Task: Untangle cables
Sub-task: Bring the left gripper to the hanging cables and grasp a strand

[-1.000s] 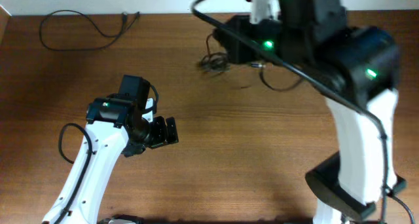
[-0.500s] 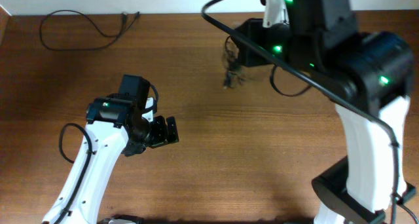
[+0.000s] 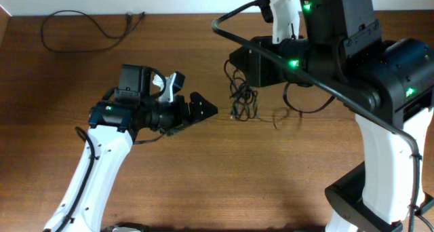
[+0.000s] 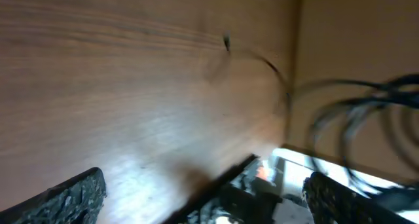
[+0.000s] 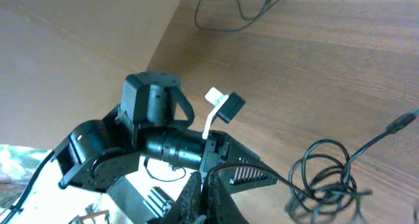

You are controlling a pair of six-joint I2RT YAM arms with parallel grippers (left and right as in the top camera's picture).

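A tangle of thin black cables [image 3: 241,100] hangs below my right gripper [image 3: 237,64] near the table's middle back. In the right wrist view my right gripper [image 5: 203,199] is shut on one cord that runs to the looped tangle [image 5: 325,179]. My left gripper [image 3: 201,110] is open and empty, pointing right, just left of the tangle. In the blurred left wrist view its fingers [image 4: 203,201] are spread wide, with cable loops [image 4: 366,116] at the right. A separate cable [image 3: 81,30] lies loose at the back left, and it also shows in the right wrist view [image 5: 241,6].
The wooden table [image 3: 271,178] has its back edge along a pale wall [image 3: 102,0]. The right arm's thick black cable [image 3: 298,66] arcs over the back right. The left arm's body [image 5: 154,135] sits at the front left.
My right gripper has carried the tangle toward the table's middle. My left gripper has turned and reached right toward the tangle.
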